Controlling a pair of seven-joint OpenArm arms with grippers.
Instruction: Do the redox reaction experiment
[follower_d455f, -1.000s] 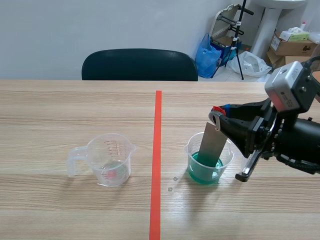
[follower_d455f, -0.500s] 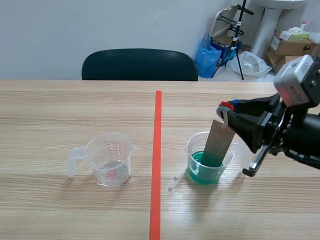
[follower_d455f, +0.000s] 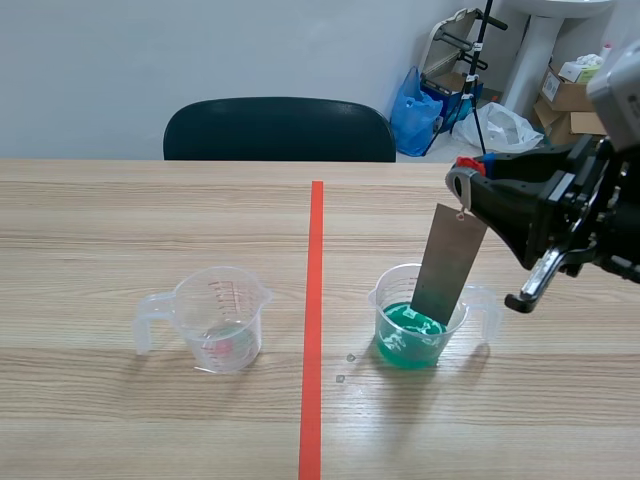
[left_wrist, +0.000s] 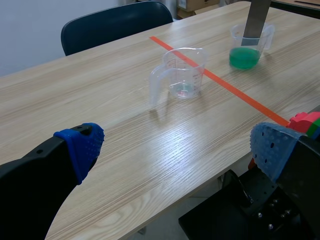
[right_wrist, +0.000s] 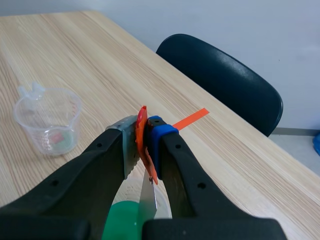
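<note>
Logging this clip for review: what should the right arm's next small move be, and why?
Probably raise the metal strip straight up a little. The right gripper is shut on its top end, while its lower end hangs tilted inside the cup, at or just above the green liquid. Moving sideways before it clears the rim could tip the cup.

We cannot see the strip's (follower_d455f: 450, 262) lower end clearly. It drops behind the wall of the green cup (follower_d455f: 418, 318) on the right half of the worktop (follower_d455f: 120, 420), and we cannot tell whether it touches the liquid. From the right wrist, the right claw (right_wrist: 145, 131) covers nearly all of the strip and cup. From the left wrist, the strip's top is cut off. The marks on the clear cup (follower_d455f: 222, 318) are too small for us to read.
</note>
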